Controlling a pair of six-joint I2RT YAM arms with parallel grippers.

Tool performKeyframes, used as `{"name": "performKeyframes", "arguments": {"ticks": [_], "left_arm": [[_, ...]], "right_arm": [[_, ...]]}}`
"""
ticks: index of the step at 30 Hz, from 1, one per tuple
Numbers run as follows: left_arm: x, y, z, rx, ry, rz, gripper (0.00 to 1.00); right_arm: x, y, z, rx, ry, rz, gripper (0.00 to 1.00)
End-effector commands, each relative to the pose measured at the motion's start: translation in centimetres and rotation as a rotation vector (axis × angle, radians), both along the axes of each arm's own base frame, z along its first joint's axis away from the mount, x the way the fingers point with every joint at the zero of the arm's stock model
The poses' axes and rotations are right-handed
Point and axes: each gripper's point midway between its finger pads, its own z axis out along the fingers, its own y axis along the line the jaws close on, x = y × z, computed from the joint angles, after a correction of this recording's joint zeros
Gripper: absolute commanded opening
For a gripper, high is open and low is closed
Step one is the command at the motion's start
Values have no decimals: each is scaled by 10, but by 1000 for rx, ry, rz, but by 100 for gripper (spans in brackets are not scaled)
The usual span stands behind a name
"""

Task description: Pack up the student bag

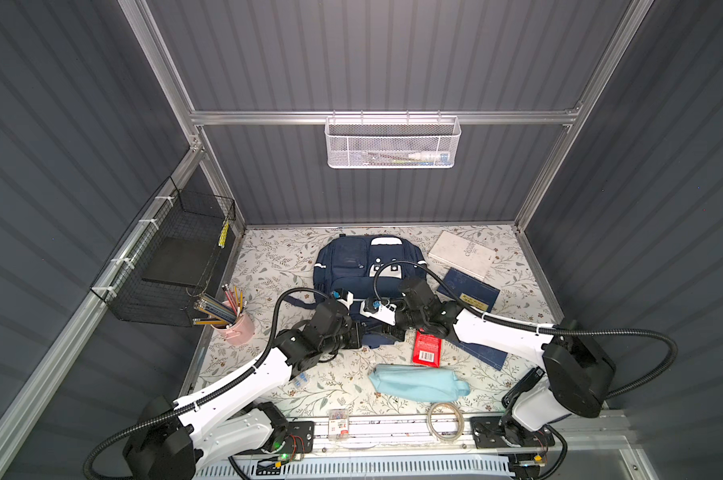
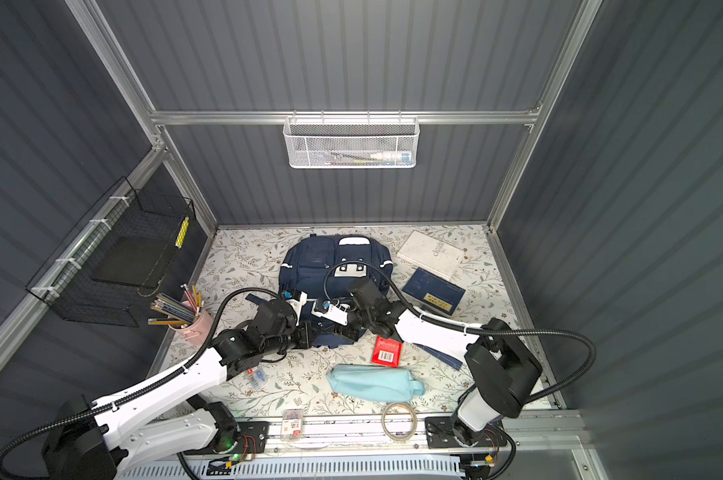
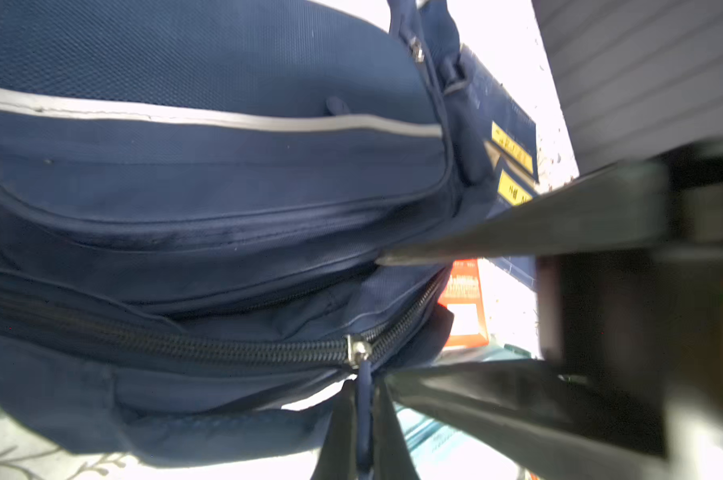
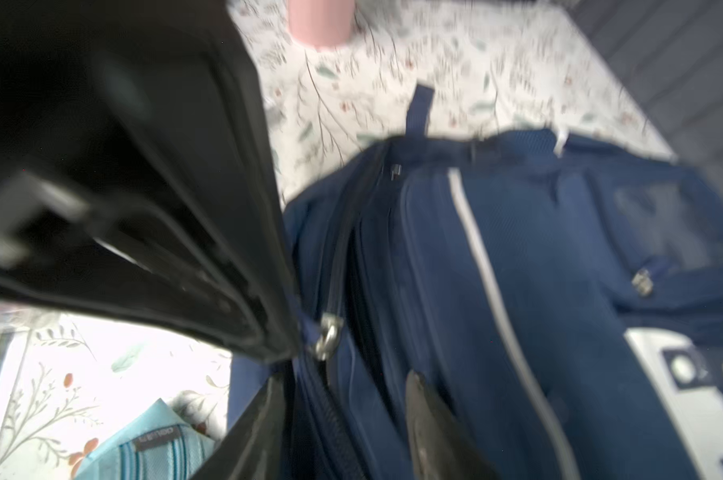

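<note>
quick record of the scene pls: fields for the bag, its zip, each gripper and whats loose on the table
bag: navy, lying front up on the table
zip: slider partway along, teeth joined on one side of it
left gripper: shut on the zip pull
right gripper: open, at the bag's near edge
loose: pouch, red pack, white book, notebook
cup: pink, holds pencils, left of bag
</note>
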Motion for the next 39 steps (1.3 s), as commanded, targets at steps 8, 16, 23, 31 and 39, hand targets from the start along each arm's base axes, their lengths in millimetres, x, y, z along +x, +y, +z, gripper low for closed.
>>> {"name": "performKeyframes", "arguments": {"ticks": [8, 16, 23, 31, 39], "left_arm": [[18, 1, 24, -32, -102, 63, 0], [49, 63, -21, 135, -32, 195, 2], [79, 123, -20, 201, -31, 315, 3], [116, 174, -22, 139, -27, 425, 0], [50, 85, 4, -11, -22, 218, 0]], "right_arm": [[5, -11, -26, -77, 10, -51, 0], [-3, -19, -27, -62, -32, -22, 0], [1, -24, -26, -68, -55, -33, 0], [26, -44, -29, -75, -99, -106, 0], [84, -67, -25, -114, -171, -296, 21]]}}
